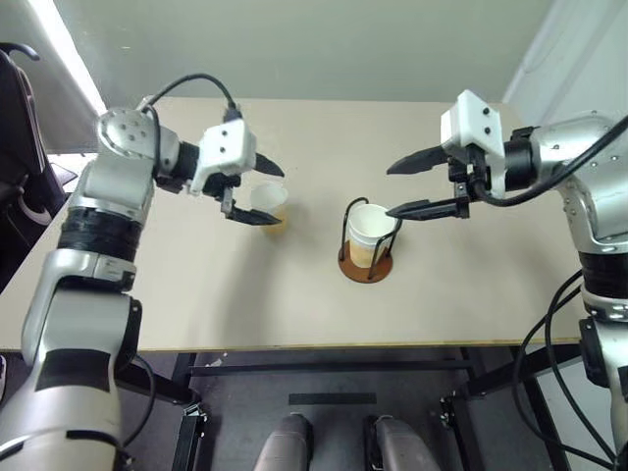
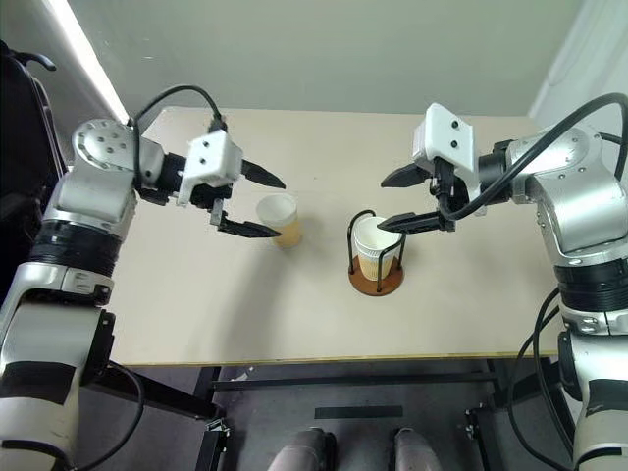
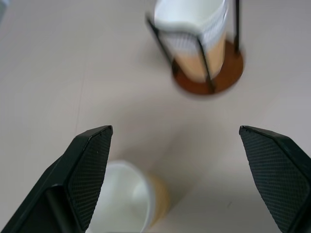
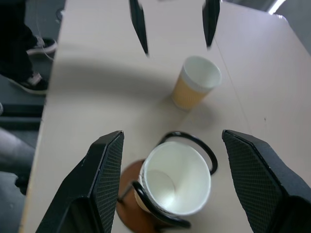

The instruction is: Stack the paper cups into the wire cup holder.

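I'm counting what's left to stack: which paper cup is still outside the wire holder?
The cup standing alone on the table between the left gripper's open fingers. The other cup already sits inside the holder.

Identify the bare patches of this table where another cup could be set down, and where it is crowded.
Free: the table between its near edge and the wire cup holder, and the far strip. Crowded: around the loose paper cup, at the left hand, and the holder's cup under the right hand.
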Controlling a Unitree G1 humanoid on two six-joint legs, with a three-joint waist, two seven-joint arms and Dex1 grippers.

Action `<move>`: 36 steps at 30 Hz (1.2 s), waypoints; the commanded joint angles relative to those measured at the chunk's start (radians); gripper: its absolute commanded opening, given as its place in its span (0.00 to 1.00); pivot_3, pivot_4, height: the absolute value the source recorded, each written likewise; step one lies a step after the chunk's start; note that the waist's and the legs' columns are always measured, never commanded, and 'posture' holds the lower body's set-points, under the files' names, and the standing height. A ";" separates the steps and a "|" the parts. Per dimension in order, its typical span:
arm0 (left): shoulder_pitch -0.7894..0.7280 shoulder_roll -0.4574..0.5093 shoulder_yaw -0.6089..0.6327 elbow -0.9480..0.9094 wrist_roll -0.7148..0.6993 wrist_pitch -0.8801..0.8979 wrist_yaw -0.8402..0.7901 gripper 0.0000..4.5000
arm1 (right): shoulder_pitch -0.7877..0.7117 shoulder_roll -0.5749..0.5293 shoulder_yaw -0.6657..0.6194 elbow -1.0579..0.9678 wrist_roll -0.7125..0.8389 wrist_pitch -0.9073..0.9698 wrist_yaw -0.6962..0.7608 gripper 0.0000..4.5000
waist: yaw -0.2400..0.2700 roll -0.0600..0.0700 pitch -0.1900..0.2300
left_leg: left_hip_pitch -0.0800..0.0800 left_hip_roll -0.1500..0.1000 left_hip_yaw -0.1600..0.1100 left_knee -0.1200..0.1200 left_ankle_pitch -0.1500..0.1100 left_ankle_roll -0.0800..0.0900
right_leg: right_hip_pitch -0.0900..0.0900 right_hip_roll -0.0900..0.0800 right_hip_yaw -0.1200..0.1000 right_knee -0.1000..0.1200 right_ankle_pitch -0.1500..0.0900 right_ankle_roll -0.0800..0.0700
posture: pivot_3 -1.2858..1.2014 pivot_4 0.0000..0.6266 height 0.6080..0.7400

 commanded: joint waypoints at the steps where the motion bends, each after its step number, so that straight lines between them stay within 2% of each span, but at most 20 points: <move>1: -0.056 -0.011 -0.004 0.066 0.073 -0.114 0.061 1.00 | -0.018 -0.018 -0.066 -0.053 0.067 0.027 -0.015 0.72 | 0.000 0.000 0.000 | 0.000 0.000 0.000 -0.001 0.000 0.000 | 0.000 0.000 0.000 0.000 0.000 0.000 | 0.52 0.24 1.00; 6: -0.139 -0.067 -0.093 0.232 0.245 -0.252 0.175 1.00 | -0.028 -0.017 -0.125 -0.089 0.144 0.076 -0.071 0.72 | 0.005 0.000 0.000 | 0.000 0.000 -0.001 -0.002 0.001 0.000 | -0.001 0.000 0.000 0.000 0.000 0.000 | 0.52 0.24 1.00; 14: -0.194 -0.120 -0.160 0.342 0.384 -0.367 0.290 1.00 | -0.017 -0.047 -0.165 -0.117 0.223 0.137 -0.125 0.72 | 0.004 0.000 0.000 | -0.001 0.000 -0.001 -0.005 0.001 -0.001 | -0.003 0.000 -0.001 0.000 0.004 0.005 | 0.52 0.24 1.00; 24: -0.207 -0.118 -0.192 0.384 0.475 -0.395 0.340 1.00 | 0.028 -0.121 -0.180 -0.133 0.261 0.142 -0.143 0.72 | 0.005 0.000 0.000 | -0.001 0.000 -0.001 -0.004 0.001 -0.002 | -0.003 0.001 -0.001 0.000 0.004 0.005 | 0.52 0.24 1.00; 36: -0.173 -0.100 -0.208 0.386 0.525 -0.390 0.324 1.00 | 0.045 -0.135 -0.163 -0.125 0.257 0.116 -0.148 0.72 | 0.005 0.000 0.000 | -0.001 -0.001 0.000 -0.004 0.001 -0.002 | -0.003 0.002 -0.002 0.002 0.004 0.006 | 0.52 0.24 1.00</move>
